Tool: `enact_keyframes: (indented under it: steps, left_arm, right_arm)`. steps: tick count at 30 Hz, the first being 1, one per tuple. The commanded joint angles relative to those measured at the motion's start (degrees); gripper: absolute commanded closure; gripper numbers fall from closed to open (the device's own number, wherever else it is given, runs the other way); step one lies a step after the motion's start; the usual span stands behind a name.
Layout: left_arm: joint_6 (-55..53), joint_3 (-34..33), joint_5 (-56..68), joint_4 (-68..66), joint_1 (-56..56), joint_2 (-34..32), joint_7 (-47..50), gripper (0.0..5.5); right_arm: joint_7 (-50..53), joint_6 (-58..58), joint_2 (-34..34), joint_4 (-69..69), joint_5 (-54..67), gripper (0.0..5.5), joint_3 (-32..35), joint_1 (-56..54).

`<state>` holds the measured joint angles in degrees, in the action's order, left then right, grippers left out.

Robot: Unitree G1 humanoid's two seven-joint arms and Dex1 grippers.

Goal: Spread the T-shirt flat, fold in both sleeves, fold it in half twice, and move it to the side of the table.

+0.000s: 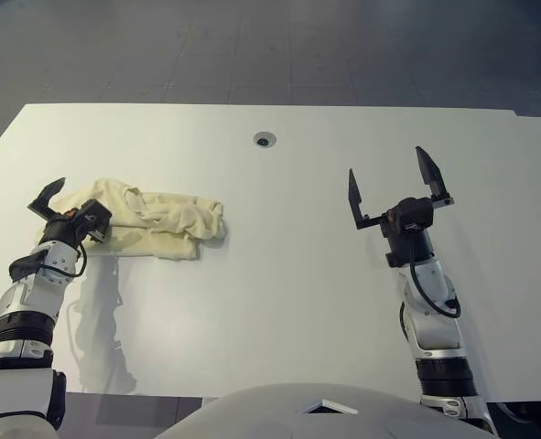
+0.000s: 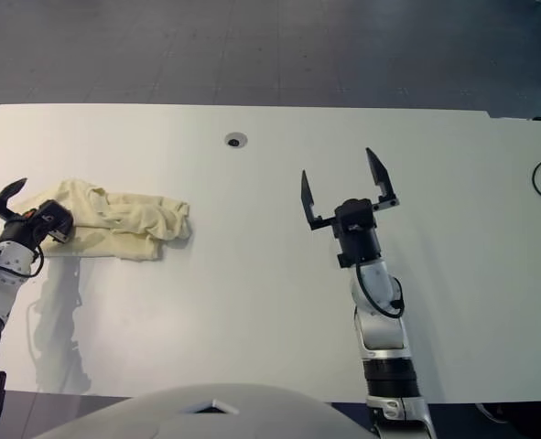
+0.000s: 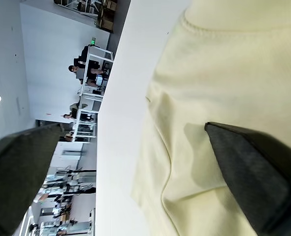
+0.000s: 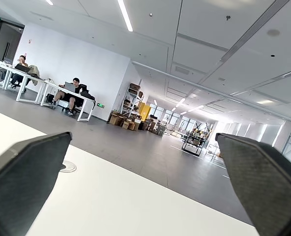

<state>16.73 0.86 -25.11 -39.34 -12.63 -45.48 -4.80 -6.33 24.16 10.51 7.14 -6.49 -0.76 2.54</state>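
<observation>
T-shirt (image 1: 160,221) soft, light, limp heap; pinch layered edge, not loose top. Left tool (image 1: 71,206) spread, hovering over T-shirt's left edge; right tool (image 1: 387,165) spread, well right of T-shirt

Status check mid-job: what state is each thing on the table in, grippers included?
Pale yellow fabric T-shirt: bunched and rumpled, not spread flat.
Left gripper: open, straddling the shirt's edge, gripping nothing.
Right gripper: open, empty, above the white table.

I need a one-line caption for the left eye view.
Left gripper open at the bunched T-shirt on the white table; right gripper open.
</observation>
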Motion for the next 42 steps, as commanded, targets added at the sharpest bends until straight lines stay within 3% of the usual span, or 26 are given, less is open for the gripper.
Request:
enact_keyframes:
  steps: [1,6,9,21,29,34,39,42]
  left_arm:
    - [-2.20,2.72,4.23,9.65,5.21,4.31,-7.77,0.13]
    - [-7.89,3.90,9.44,22.88,9.86,8.28,-12.90,0.13]
    - [-14.50,4.58,12.21,32.13,13.33,10.78,-15.59,0.13]
    - [-35.11,9.32,13.94,56.24,24.14,16.92,-18.32,0.13]
    - [-41.21,15.05,14.48,66.52,28.45,19.55,-19.00,0.13]
    - [-40.09,17.20,14.39,69.01,30.01,18.00,-21.08,0.13]
    - [-39.81,15.94,14.84,71.45,31.18,16.96,-21.97,0.13]
    - [-38.99,10.71,16.72,73.75,31.41,14.64,-23.27,0.13]
  right_arm:
    - [-0.92,-4.29,-0.09,2.14,1.45,0.10,-0.14,-0.17]
    - [-2.39,-8.90,-0.07,3.77,3.86,0.10,0.03,-0.27]
    - [-6.22,-18.01,1.54,6.66,7.14,0.10,-0.66,0.29]
    - [-24.48,-49.45,17.38,27.20,21.71,0.10,-0.52,7.02]
    - [-26.40,-51.89,22.90,29.55,22.35,0.10,3.19,9.07]
    - [-32.72,-51.54,26.69,28.41,26.88,0.10,6.19,8.33]
    - [-40.02,-48.57,30.81,25.16,29.34,0.10,9.01,8.45]
    - [-42.02,-48.59,31.20,22.59,32.12,0.10,10.97,6.97]
